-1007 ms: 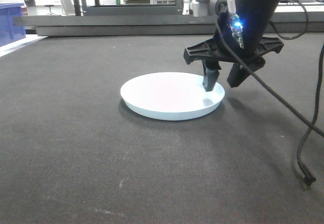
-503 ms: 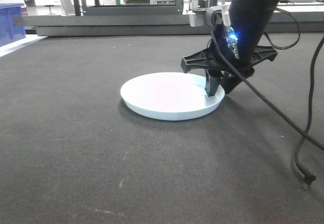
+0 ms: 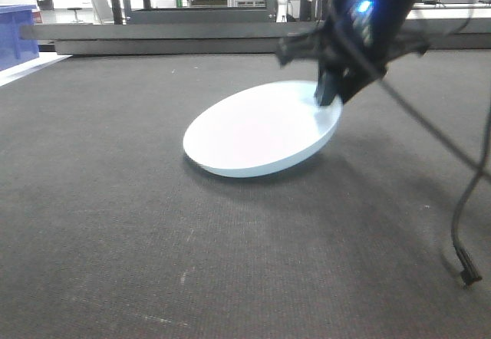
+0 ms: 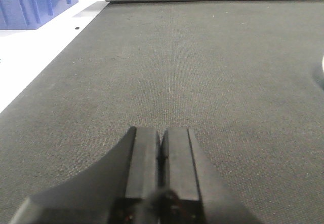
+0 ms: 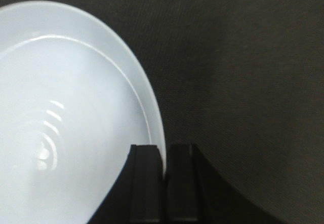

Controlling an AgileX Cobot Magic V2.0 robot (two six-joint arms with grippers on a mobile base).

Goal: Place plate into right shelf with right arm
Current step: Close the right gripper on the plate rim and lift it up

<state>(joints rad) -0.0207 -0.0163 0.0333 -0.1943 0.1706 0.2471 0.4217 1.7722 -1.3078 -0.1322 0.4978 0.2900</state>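
Note:
The white plate [image 3: 257, 132] tilts up on the dark mat, its right edge raised and its left edge still resting down. My right gripper [image 3: 330, 93] is shut on that raised right rim, below the arm's blue light. In the right wrist view the plate [image 5: 66, 117] fills the left side and its rim runs between the two black fingers [image 5: 147, 183] of the right gripper [image 5: 163, 150]. My left gripper [image 4: 161, 133] is shut with nothing in it, low over bare mat. The right shelf is out of view.
A black cable [image 3: 460, 208] hangs from the right arm and its end lies on the mat at right. Blue bins [image 4: 35, 1] stand on a white strip at the far left. A low dark platform edge [image 3: 153, 40] and metal frames cross the back.
My right gripper has closed on the plate's right rim and risen, lifting that edge off the mat so the plate now tilts. The left edge has stayed put.

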